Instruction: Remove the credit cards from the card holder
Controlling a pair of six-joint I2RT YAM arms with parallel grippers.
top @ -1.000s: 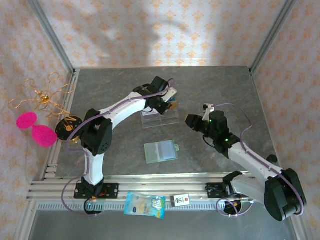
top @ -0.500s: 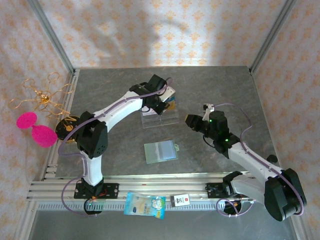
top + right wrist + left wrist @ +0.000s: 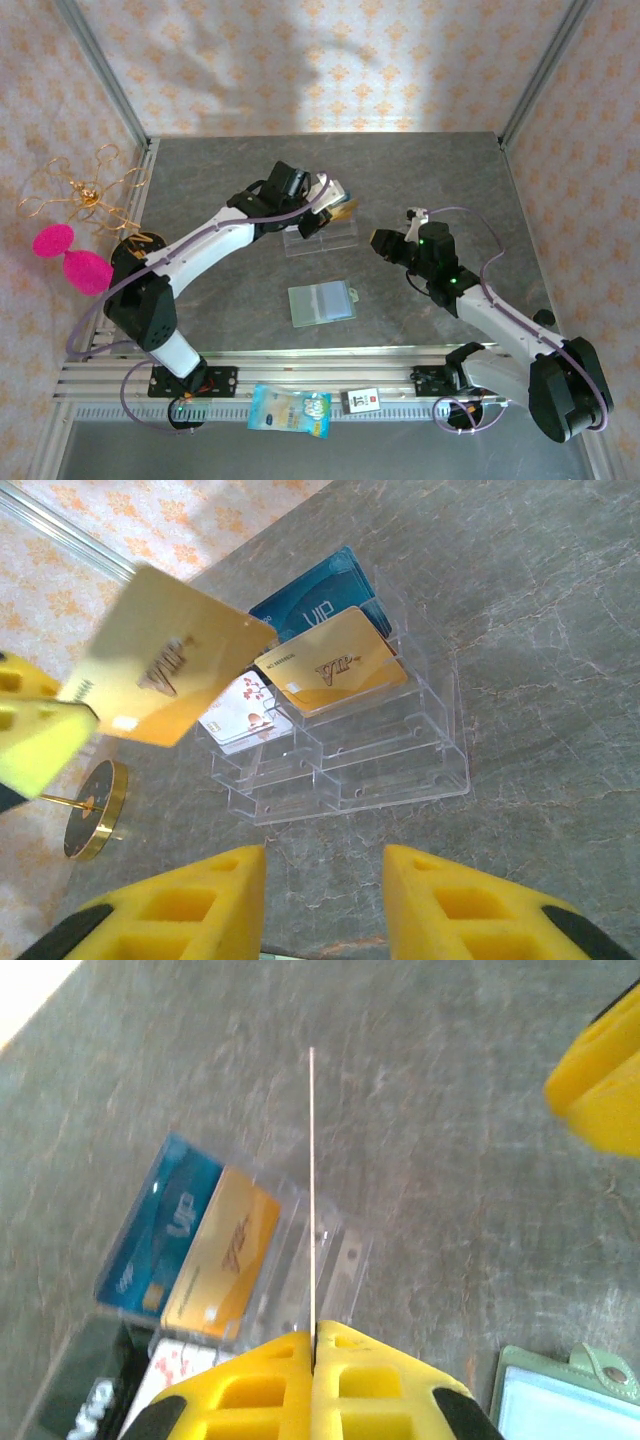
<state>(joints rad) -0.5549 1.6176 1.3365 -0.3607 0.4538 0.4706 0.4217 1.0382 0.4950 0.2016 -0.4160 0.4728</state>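
Slip risk: your left jaws are clamped on one short edge of a gold credit card [image 3: 312, 1190], above the clear rack [image 3: 400, 750]; it could pivot and miss a slot. Right jaws part-open, empty. Card holder [image 3: 322, 302] lies on the surface, well apart from both.

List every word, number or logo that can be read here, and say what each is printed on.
"VIP": blue card in the clear rack.
Ornate lettering, probably "VIP", not certain: racked gold card.
The same ornate lettering, blurred: held gold card in the left gripper.
Too small or blurred to read: the print on the white card, the packet and the tag on the front rail.
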